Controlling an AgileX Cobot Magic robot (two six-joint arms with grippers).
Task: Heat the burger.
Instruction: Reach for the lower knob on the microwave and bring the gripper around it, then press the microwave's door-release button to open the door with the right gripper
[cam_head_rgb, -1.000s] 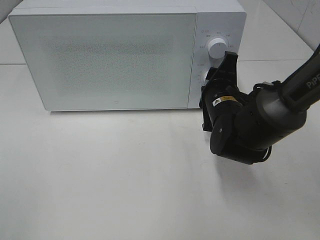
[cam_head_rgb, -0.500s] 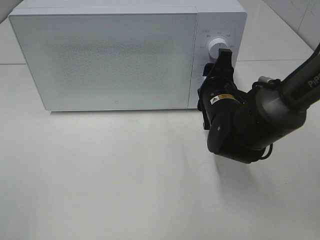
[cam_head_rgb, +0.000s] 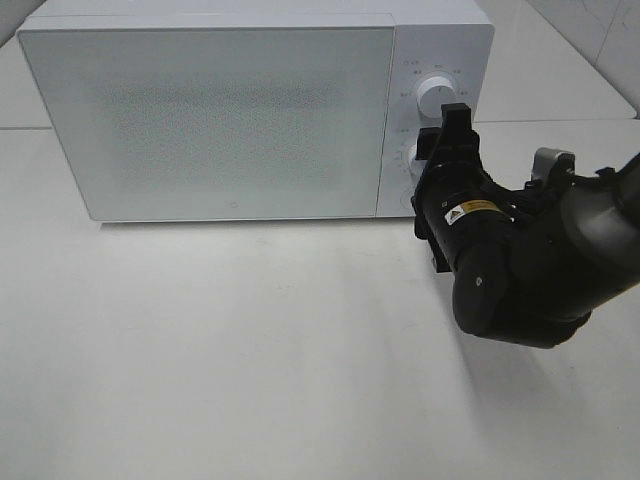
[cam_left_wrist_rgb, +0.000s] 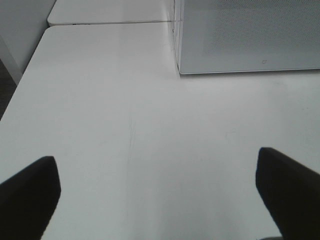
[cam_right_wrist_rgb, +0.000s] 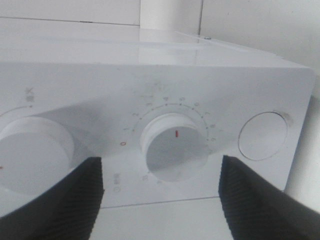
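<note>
Exterior high view: a white microwave (cam_head_rgb: 220, 110) sits on the tabletop (cam_head_rgb: 250, 340) with its door shut.
Burger: it does not show in any view, so I cannot tell where it is.
Right gripper (cam_right_wrist_rgb: 159, 162): wide and holding nothing. Its fingers (cam_right_wrist_rgb: 65, 200) sit on both sides of the middle knob (cam_right_wrist_rgb: 175, 147) and do not touch it.
Knob: white, with a small red line on its face.
Left gripper (cam_left_wrist_rgb: 156, 160): wide and holding nothing, over bare tabletop near the microwave's front corner.

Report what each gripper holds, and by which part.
Nothing is held. The right gripper is open, fingers either side of the microwave dial, not touching; the left gripper is open above the table.
</note>
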